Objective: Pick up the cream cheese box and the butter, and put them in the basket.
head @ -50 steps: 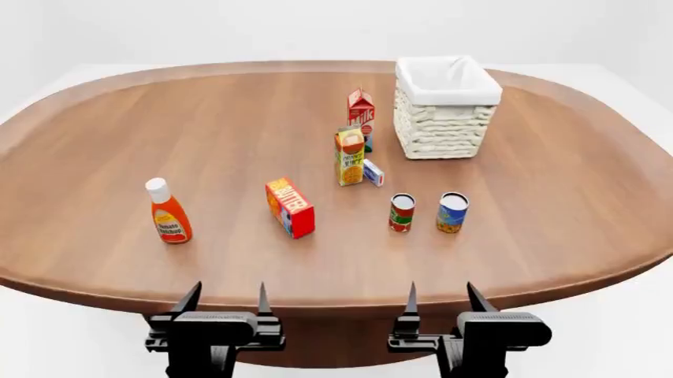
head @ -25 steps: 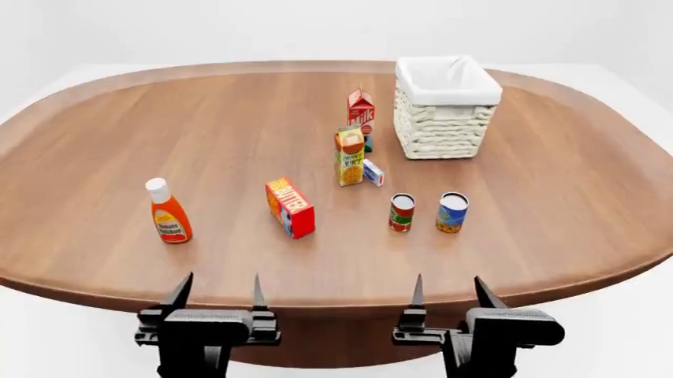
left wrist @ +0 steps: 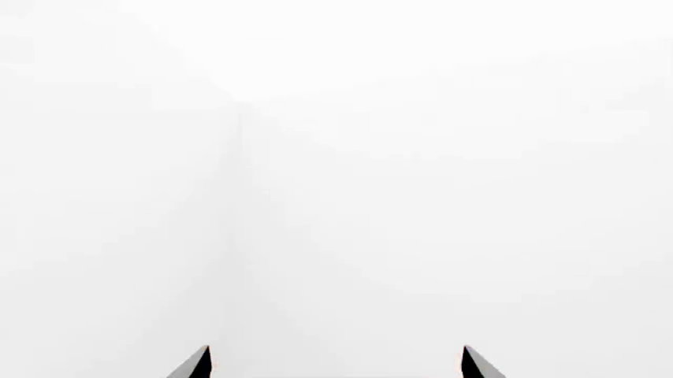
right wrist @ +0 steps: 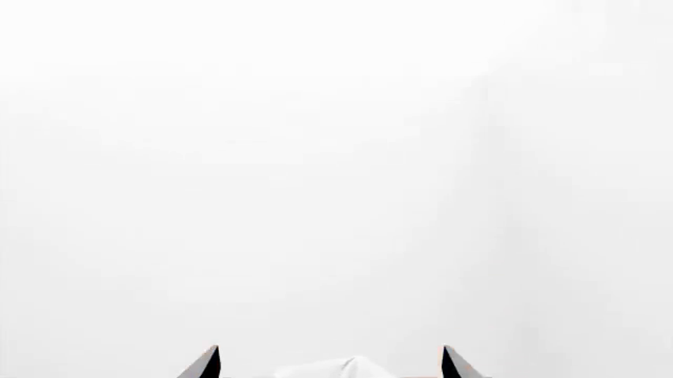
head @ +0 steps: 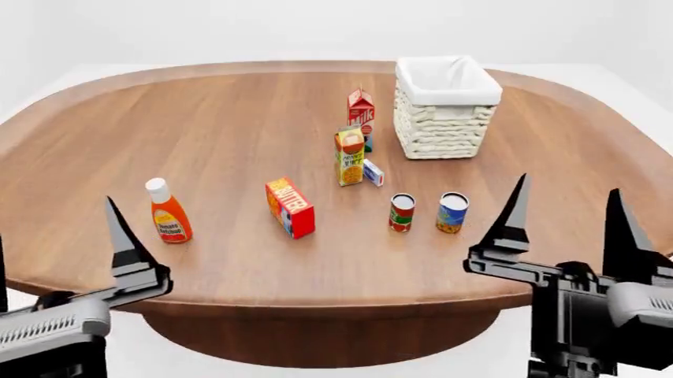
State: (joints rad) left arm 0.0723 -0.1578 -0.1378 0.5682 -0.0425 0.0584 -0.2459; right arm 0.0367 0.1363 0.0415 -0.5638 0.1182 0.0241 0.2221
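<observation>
Since the earlier frame both hands had come up and spread outward: half a second before they sat low at the near rim of the counter [head: 94, 260], and now the right hand [head: 566, 211] stood tall at the near right and the left hand [head: 58, 236] at the near left, one of its fingers partly cut off by the frame edge. I saw the right hand's fingers set wide apart with nothing between them; the left hand's two tips in the left wrist view also stood wide apart, empty. Nothing on the counter had shifted.

The butter [head: 290, 207] stood on its edge near the middle, well apart from both hands, with white lettering on its top that I could not make out surely. The cream cheese box [head: 373, 172] lay just beside the orange juice carton [head: 349, 157], on its right, and the milk carton [head: 361, 113] stood close behind, crowding it from the far side. The basket [head: 446, 107] sat at the far right, beyond the cartons. Two cans, a red one [head: 402, 213] and a blue one [head: 452, 212], stood between the right hand and the cream cheese box. A ketchup bottle [head: 169, 212] stood at the left, its label too small to read.
</observation>
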